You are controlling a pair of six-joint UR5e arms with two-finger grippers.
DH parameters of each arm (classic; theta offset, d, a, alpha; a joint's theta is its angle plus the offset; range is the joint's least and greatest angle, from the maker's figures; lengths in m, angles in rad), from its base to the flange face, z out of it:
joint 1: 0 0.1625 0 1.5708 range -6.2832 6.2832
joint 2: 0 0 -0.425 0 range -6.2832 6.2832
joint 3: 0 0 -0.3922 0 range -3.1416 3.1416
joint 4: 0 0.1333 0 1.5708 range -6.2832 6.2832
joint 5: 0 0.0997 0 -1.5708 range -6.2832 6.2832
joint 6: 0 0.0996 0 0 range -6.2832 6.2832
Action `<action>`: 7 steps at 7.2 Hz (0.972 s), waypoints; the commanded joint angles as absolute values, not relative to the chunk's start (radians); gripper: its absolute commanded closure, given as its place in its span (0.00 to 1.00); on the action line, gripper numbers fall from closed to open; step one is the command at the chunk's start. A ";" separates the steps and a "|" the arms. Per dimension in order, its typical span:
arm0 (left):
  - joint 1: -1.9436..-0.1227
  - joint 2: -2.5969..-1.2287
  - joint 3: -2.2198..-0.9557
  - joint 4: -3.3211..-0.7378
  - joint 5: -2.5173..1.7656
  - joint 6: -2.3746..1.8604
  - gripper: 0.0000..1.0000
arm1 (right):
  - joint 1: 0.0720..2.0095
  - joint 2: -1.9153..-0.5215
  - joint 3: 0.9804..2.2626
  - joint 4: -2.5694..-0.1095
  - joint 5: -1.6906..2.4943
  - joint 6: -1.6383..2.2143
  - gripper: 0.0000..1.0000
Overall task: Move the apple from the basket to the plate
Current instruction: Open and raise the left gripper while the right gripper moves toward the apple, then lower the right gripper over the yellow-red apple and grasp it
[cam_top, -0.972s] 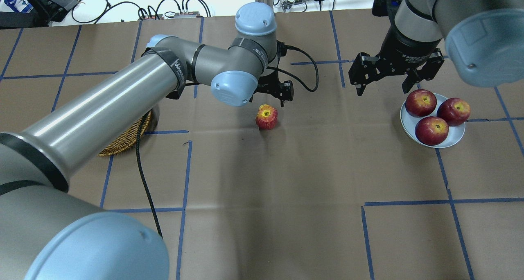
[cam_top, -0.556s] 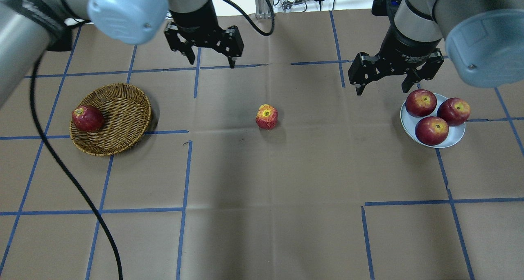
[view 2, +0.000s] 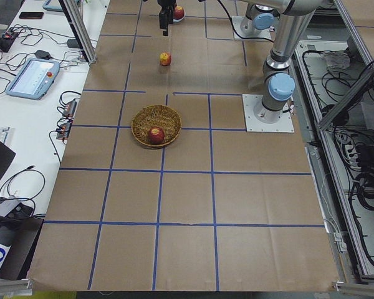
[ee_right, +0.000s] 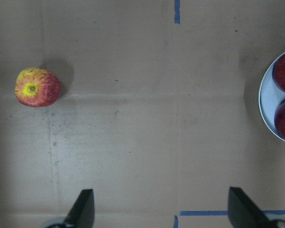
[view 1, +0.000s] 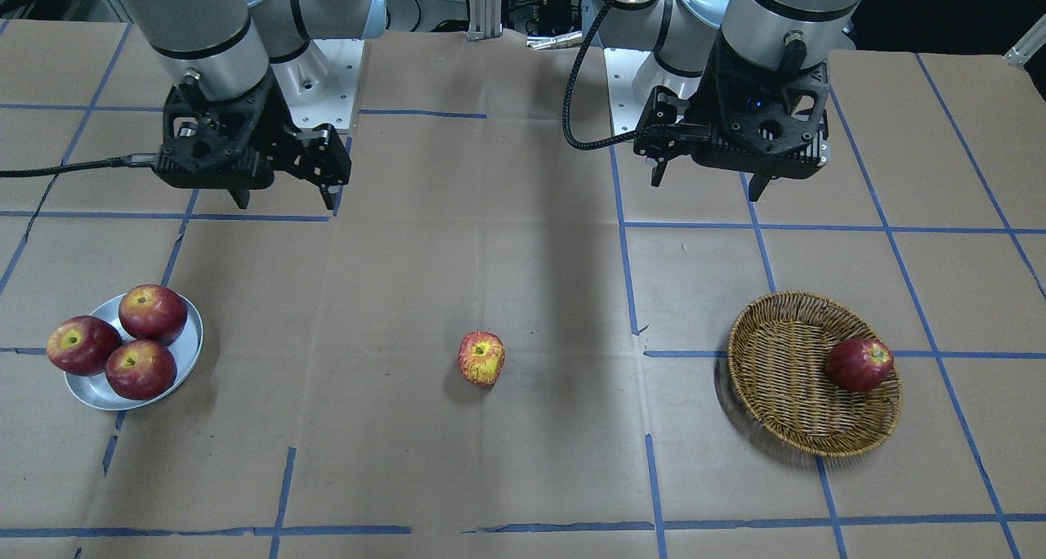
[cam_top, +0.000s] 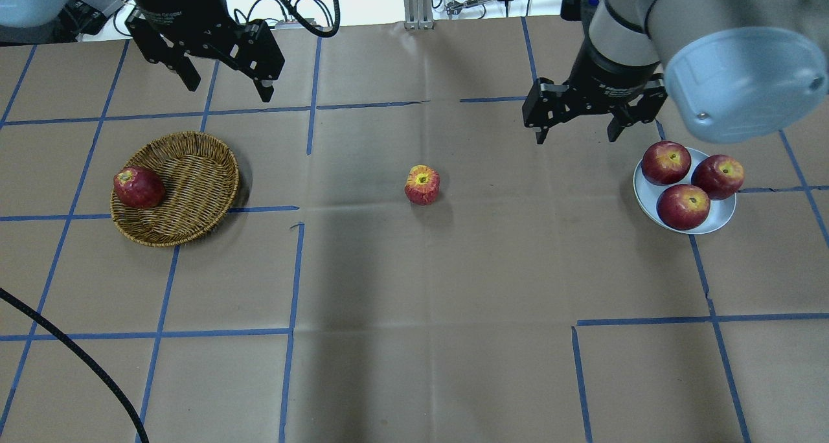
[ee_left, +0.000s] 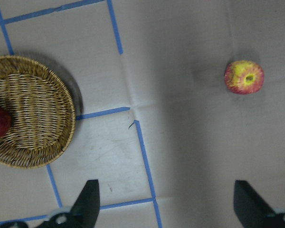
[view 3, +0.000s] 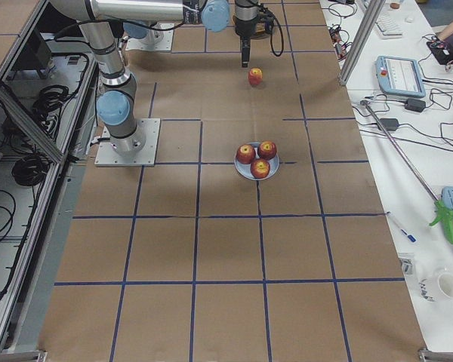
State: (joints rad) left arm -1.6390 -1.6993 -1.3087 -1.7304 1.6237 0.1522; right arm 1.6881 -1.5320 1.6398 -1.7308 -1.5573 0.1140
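Note:
The yellow-streaked apple [cam_top: 421, 184] stands alone on the table's middle, outside the basket; it also shows in the front view [view 1: 481, 357] and both wrist views [ee_left: 244, 77] [ee_right: 37, 87]. The wicker basket [cam_top: 194, 171] at the left holds one dark red apple [cam_top: 138, 187]. The pale blue plate [cam_top: 720, 220] at the right holds three dark red apples. My left gripper [cam_top: 230, 88] is open and empty, beyond the basket. My right gripper [cam_top: 575, 135] is open and empty, between the streaked apple and the plate, on the far side.
The table is brown paper with a blue tape grid. A black cable [cam_top: 78, 359] crosses the near left corner. The three dark red apples [cam_top: 683, 206] fill most of the plate.
My left arm has swung away from the streaked apple to the far left, uncovering the basket. My right gripper has shifted a little left, toward the middle.

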 commanded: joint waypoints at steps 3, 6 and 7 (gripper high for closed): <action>-1.600 -1.589 -1.460 -1.695 1.612 0.206 0.01 | 1.943 -1.314 1.629 -1.990 -1.560 0.325 0.00; -1.583 -1.589 -1.477 -1.684 1.612 0.207 0.01 | 1.988 -1.133 1.631 -2.166 -1.589 0.341 0.00; -1.583 -1.594 -1.479 -1.671 1.612 0.209 0.01 | 1.988 -1.094 1.631 -2.190 -1.618 0.330 0.00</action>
